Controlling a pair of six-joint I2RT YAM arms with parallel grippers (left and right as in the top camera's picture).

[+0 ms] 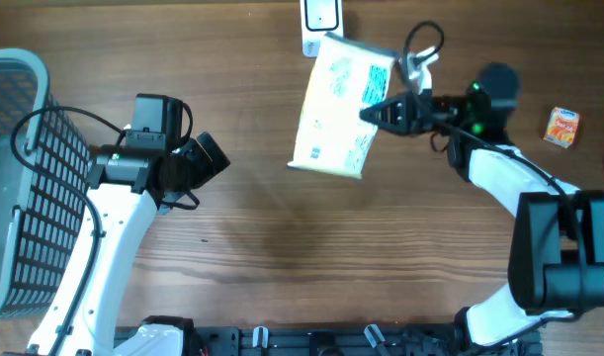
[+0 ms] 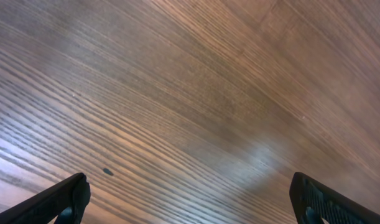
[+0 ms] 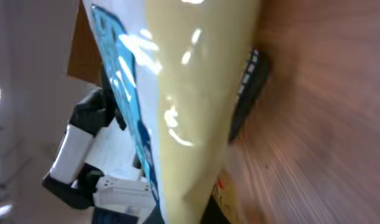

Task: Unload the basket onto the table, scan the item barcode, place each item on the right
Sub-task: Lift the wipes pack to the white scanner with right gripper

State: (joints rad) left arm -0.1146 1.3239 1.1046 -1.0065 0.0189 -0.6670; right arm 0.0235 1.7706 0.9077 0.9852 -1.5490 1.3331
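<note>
R tool is clamped shut on the pouch, pinching its near edge. The pouch hangs off the tool's tip, lifted clear of the surface and tilted, w/ its printed face up toward the overhead cam. It's cream w/ blue print in blocks; the text is too small to read and no brand can be made out.

In the R wrist view the pouch fills the frame edge-on: glossy cream side, blue print strip on the left. Both dark fingertips pinch it at the frame's bottom. Lettering is blurred here too.

Just beyond the pouch's far corner, ahead and to one side of the R tool, sits a white device at the surface's edge; no markings readable. Behind the R tool, past the arm, lies a small orange box; label not legible.

L tool is spread wide, holding nothing, well apart from the pouch. Its wrist cam shows both fingers at the frame's bottom corners w/ only bare wood grain btwn them. Behind the L arm, a grey mesh basket.
</note>
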